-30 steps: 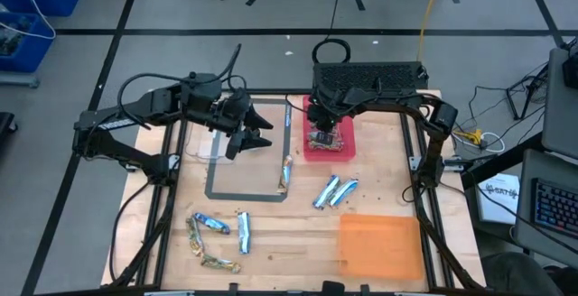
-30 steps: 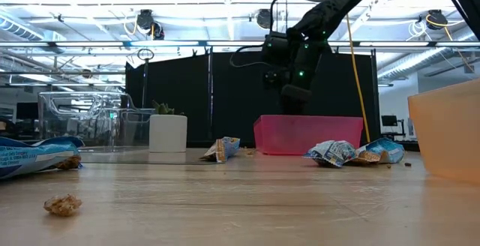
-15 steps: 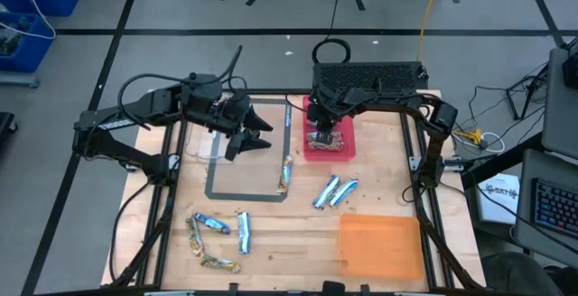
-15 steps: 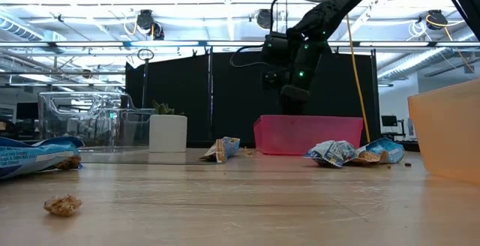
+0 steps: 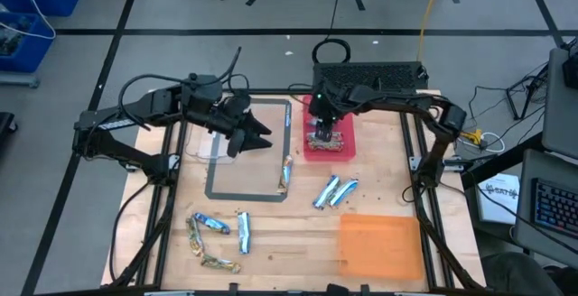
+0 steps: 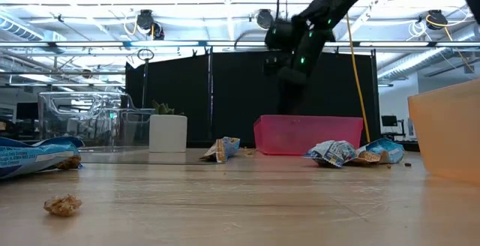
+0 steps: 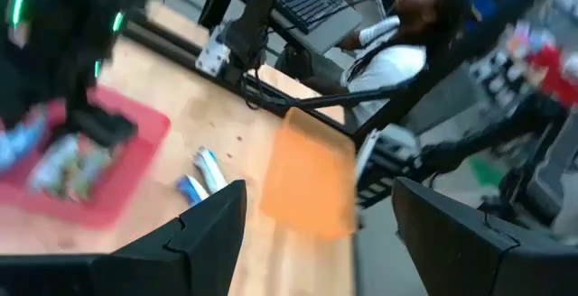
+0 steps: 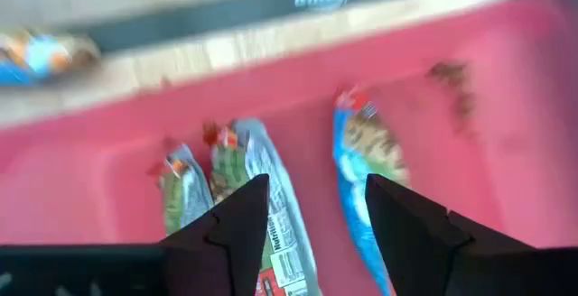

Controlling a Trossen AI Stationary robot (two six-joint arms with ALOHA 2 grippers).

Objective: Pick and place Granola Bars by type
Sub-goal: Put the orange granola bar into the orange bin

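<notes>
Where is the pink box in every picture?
High view: the pink bin sits at the table's far edge, under the right gripper.
Low view: it stands in the middle distance, below the raised right arm.
Left wrist view: its corner shows at the picture's left.
Right wrist view: its floor fills the frame, bars lying in it.
Shared landmark: the orange bin appears in the high, low and left wrist views.
</notes>
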